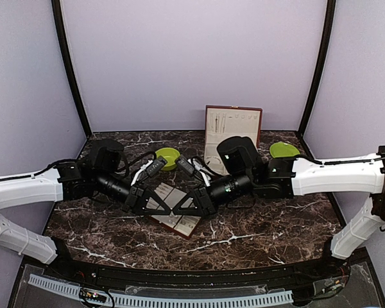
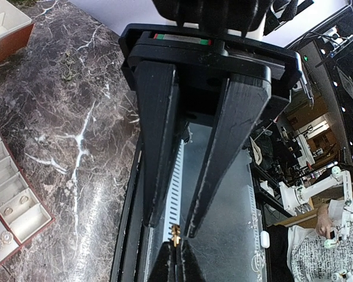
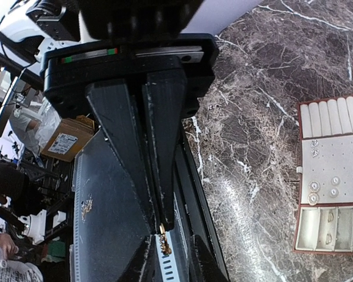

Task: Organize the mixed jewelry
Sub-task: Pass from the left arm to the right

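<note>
A tiny gold-coloured piece of the mixed jewelry hangs above the middle of the table. My left gripper is shut on it. My right gripper faces it tip to tip. Its jaws stand a little apart on either side of the piece, not touching it. Below them lies the cream-lined red-brown tray. Small rings and studs sit in its compartments. A small tangle of jewelry lies loose on the grey surface in front of the marble.
The red-brown box stands open upright at the back, with a lime-green bowl to its left and a lime-green plate to its right. Both arms reach in over the middle of the table. A slotted white rail runs along the front edge.
</note>
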Robot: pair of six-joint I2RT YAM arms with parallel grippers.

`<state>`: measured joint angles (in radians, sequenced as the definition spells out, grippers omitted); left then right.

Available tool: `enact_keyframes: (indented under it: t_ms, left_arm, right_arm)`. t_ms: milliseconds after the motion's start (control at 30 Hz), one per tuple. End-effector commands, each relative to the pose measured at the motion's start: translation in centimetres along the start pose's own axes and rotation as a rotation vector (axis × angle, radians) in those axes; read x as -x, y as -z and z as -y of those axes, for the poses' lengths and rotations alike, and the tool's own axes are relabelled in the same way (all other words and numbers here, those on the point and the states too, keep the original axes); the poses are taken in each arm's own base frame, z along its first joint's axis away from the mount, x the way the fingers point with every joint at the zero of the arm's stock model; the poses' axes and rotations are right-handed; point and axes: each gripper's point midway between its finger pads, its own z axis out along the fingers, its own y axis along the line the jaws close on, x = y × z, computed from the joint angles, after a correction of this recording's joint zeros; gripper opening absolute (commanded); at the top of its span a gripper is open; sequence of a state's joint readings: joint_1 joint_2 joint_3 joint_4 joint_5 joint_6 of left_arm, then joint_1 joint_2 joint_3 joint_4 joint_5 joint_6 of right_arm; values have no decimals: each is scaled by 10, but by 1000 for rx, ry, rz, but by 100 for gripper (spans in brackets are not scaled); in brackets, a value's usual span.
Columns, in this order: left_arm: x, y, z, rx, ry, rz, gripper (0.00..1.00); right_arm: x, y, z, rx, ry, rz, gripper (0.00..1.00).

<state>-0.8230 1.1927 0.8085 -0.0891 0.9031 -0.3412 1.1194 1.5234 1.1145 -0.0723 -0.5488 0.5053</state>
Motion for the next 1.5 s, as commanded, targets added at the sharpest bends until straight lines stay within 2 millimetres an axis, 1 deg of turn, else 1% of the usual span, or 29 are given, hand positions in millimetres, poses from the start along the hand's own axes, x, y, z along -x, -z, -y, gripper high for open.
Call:
enact_keyframes:
  t_ms: [0,100,267,400,433,533,633,700,733,833,900,967,1033,1100,1200,1267,1333,1467]
  left_arm:
    - [7,2,13,-37,-35,0,0]
    - [8,2,14,-38,-38,3,0]
    - [8,1,14,-44,-35,3,0]
    - [12,2,12,-25,-45,22,0]
    - [14,3,11,-13,-53,35,2]
    - [22,6,9,23,-75,78,19]
    - [33,12,6,70,-104,156,45]
    - [41,16,4,101,-124,214,56]
    - [47,19,3,121,-139,251,59]
    - [65,34,-1,203,-180,377,62]
    - [80,51,8,229,-236,500,63]
    - [92,66,13,258,-274,612,64]
    - [101,77,16,274,-294,689,64]
    - [107,81,19,269,-301,739,64]
    - [114,81,23,239,-296,790,64]
    - [119,76,26,214,-288,805,64]
    - [124,69,30,184,-278,810,64]
    - [135,56,43,113,-262,826,64]
  right_arm:
    - [16,-1,-19,61,48,41,16]
    - [13,-2,-19,66,47,33,11]
    - [9,-4,-17,69,43,20,0]
    - [9,-2,-16,62,43,30,0]
    - [12,-1,-15,54,47,46,0]
    - [19,5,-11,17,52,111,0]
    - [30,16,-7,-21,55,179,0]
    - [37,24,-4,-58,60,228,0]
    - [40,30,-1,-78,59,256,0]
    - [50,49,6,-128,55,359,0]
    - [58,65,7,-153,57,430,0]
    - [65,78,10,-196,62,501,0]
    - [76,93,8,-218,73,579,0]
    - [86,107,4,-224,83,659,0]
    - [97,124,-4,-206,92,769,0]
    - [105,133,-7,-197,93,832,0]
    - [110,136,-10,-184,99,868,0]
    - [116,136,-15,-149,107,898,0]
